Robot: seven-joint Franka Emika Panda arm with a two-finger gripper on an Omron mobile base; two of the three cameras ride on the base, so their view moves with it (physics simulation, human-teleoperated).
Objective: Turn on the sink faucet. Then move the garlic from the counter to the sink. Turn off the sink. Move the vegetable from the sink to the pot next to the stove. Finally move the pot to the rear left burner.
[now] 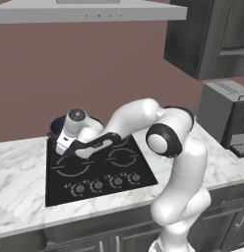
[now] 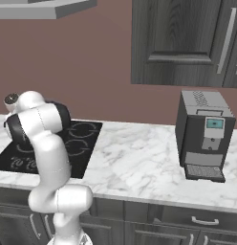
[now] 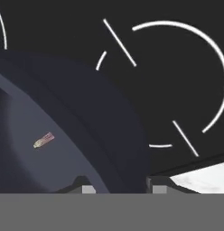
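The pincer [image 3: 119,186], jaws part-closed astride the dark pot's [image 3: 86,122] rim, grips it over the stove [image 1: 94,167], garlic [image 3: 44,140] inside at nine o'clock; final step, needing careful placement on the rear left burner.

The light is even and soft, with no clear source. The marble counter [image 2: 139,162] looks bright and the stove [image 1: 94,172] stays flat black without glare. Shadows are faint. All edges are a little soft and pixelated; the hand view is dark.
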